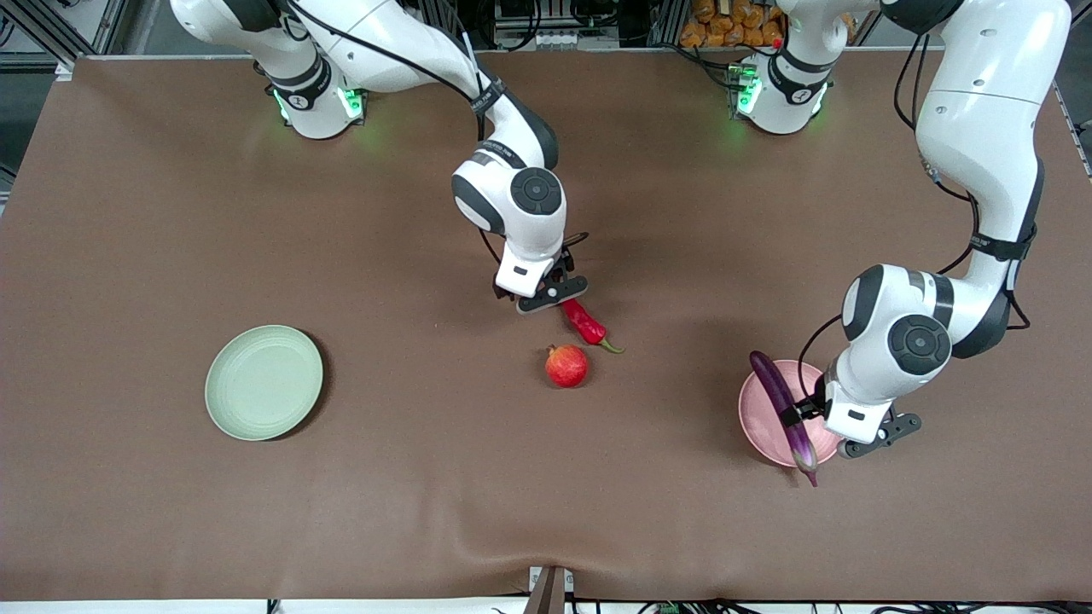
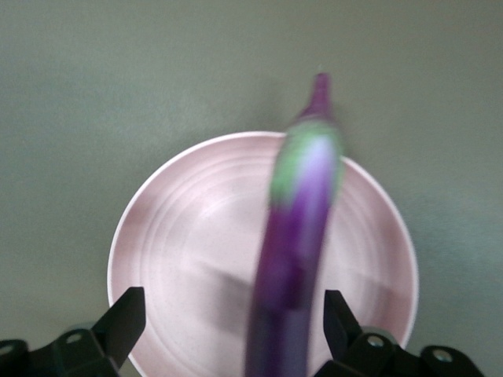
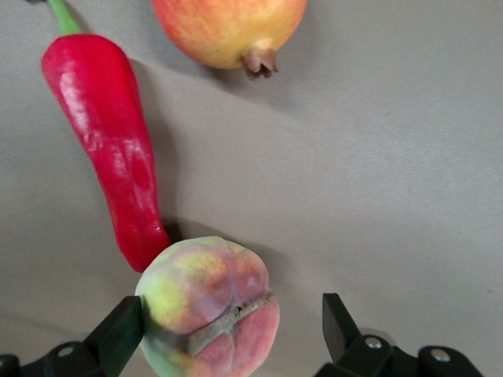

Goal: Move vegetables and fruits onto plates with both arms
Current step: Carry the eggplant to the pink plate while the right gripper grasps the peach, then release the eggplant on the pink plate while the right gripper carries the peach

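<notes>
Eggplant [image 1: 783, 408] was nearest the front camera, at the left arm's end of the table. It lay over the pink plate [image 1: 759, 426], long axis running across the plate from its farther rim to its nearer rim, stem end poking out past the nearer rim toward the camera. Left gripper [image 1: 840, 431] sat over that plate. In the left wrist view its fingers [image 2: 126, 318] stood wide, one either side of the eggplant [image 2: 295, 251], gaps showing on both sides; nothing gripped. Eggplant looked blurred there, so whether it had settled on the plate [image 2: 169, 236] I could not tell.

Green plate [image 1: 264, 394] lay at the right arm's end, bare, well apart from everything.

Pomegranate [image 1: 566, 365] lay mid-table. Chili [image 1: 585, 323] lay just beside it, farther from the camera, on a slant, green stem toward the camera and the left arm's end, tip under the right gripper [image 1: 553, 294].

Peach [image 3: 208, 306] showed only in the right wrist view, between the right gripper's spread fingers [image 3: 118, 334], hard against one finger and clear of the other, touching the chili's tip. Fingers wide, holding nothing. My judgement: the peach is the next pick, and the chili may be nudged as the fingers close.
</notes>
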You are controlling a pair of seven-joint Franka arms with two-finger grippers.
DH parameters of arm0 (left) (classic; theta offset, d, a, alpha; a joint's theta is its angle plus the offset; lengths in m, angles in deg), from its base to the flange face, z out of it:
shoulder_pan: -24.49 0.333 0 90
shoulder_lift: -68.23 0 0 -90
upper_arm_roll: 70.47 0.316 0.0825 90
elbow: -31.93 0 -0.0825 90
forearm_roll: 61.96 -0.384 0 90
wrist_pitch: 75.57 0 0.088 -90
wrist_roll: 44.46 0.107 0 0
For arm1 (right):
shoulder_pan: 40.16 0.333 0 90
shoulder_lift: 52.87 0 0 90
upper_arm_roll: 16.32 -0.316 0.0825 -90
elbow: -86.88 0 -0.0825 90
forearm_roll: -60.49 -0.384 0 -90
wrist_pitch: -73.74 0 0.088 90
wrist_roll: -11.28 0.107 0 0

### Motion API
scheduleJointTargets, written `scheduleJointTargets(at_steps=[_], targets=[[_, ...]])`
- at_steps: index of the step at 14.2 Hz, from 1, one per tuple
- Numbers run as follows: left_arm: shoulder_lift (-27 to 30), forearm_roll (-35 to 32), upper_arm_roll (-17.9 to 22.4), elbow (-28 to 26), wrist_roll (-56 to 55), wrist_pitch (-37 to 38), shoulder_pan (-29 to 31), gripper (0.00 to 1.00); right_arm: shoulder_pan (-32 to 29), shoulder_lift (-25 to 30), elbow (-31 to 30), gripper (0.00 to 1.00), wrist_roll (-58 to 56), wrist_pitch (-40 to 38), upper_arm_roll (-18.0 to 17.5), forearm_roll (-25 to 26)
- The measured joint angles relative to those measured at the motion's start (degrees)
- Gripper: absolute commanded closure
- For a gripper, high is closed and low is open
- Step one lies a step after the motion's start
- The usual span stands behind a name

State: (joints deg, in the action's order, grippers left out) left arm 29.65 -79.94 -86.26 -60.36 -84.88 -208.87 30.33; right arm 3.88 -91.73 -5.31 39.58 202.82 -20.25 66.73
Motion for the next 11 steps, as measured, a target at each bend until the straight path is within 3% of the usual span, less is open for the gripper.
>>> scheduleJointTargets(at_steps=[3,6,7,8,9,11], targets=[[1.7,0.0,-0.8,0.2,-0.1,1.6,-0.1,0.0,0.9,-0.7,-0.1,0.0,2.0,2.0,-0.1,0.0],[2.7,0.1,-4.2,0.2,-5.7,3.3,-0.4,0.0,2.6,-2.1,-0.3,0.0,3.7,3.2,-0.1,0.0],[2.7,0.1,-5.3,0.2,-9.2,3.5,-1.1,0.0,3.1,-2.6,-0.3,0.09,4.2,3.4,-0.1,0.0],[2.7,0.1,-5.9,0.0,-12.9,3.7,-2.3,0.0,3.3,-3.0,-0.3,0.61,4.8,3.6,-0.1,0.0],[2.7,0.1,-6.2,-0.2,-17.0,3.8,-4.0,0.0,3.5,-3.2,-0.3,0.89,5.0,3.8,-0.1,0.0],[2.2,0.2,-6.3,-0.6,-24.8,3.8,-7.8,0.0,3.6,-3.2,-0.3,0.92,5.2,3.8,-0.1,0.0]])
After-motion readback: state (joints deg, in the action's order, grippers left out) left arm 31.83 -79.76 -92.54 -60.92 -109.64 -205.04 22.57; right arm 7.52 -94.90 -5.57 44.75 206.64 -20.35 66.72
